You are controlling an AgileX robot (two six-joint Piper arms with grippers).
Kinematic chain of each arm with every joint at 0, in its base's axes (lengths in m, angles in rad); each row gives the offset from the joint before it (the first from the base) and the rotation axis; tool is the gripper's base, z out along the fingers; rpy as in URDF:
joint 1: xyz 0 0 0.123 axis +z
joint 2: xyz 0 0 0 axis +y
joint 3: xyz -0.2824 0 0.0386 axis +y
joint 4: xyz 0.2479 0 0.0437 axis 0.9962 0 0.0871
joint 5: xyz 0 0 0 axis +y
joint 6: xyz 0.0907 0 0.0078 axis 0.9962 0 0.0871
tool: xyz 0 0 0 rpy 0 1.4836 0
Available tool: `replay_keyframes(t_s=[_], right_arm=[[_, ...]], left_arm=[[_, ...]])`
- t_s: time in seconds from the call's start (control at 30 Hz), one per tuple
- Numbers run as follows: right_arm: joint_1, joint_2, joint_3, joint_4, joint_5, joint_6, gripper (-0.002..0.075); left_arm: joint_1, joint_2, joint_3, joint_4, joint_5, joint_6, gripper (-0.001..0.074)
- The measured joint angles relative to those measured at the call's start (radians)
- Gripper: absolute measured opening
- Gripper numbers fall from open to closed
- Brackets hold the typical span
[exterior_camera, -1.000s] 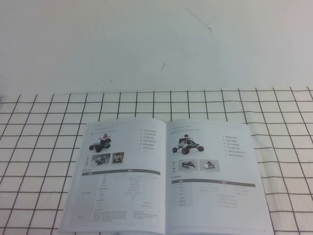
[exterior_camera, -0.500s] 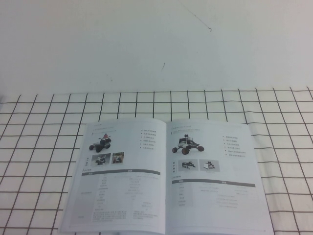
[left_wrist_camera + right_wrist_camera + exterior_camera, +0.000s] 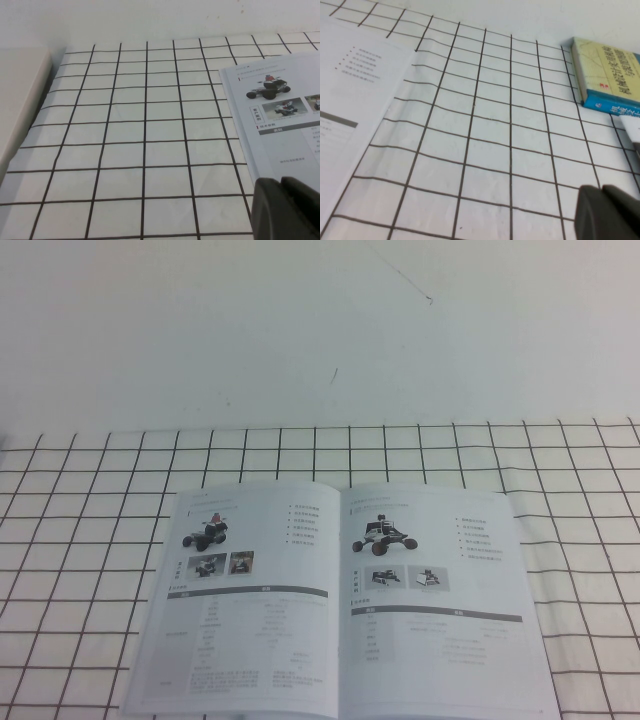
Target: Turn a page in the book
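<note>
The book (image 3: 340, 600) lies open and flat on the checked cloth near the table's front edge. Both white pages show a small wheeled robot photo, text and grey-headed tables. The right page (image 3: 440, 605) lies flat, and its outer part (image 3: 350, 100) shows in the right wrist view. Neither arm appears in the high view. My left gripper (image 3: 281, 184) is shut and empty, hovering by the book's left page (image 3: 280, 125) near its outer edge. My right gripper (image 3: 601, 190) is shut and empty, over bare cloth to the right of the book, apart from it.
A white cloth with a black grid (image 3: 100, 490) covers the table, with a white wall behind. A thick blue and yellow book (image 3: 605, 75) lies off to the right, with a white object (image 3: 630, 127) beside it. A pale slab (image 3: 20, 95) borders the cloth on the left.
</note>
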Motion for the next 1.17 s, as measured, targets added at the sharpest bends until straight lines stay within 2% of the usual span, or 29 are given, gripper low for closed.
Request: replay_keyframes(t_s=[0.63, 0.87, 1.17], right_arm=[[0.0, 0.0, 0.0, 0.0, 0.0, 0.0, -0.0001], [0.0, 0.0, 0.0, 0.087, -0.004, 0.0, -0.0002], [0.0, 0.0, 0.002, 0.102, -0.006, 0.0, -0.0002]], left_arm=[[0.0, 0.0, 0.0, 0.0, 0.0, 0.0, -0.0003], [0.0, 0.0, 0.0, 0.0, 0.0, 0.0, -0.0003], [0.0, 0.0, 0.0, 0.0, 0.0, 0.0, -0.0003]])
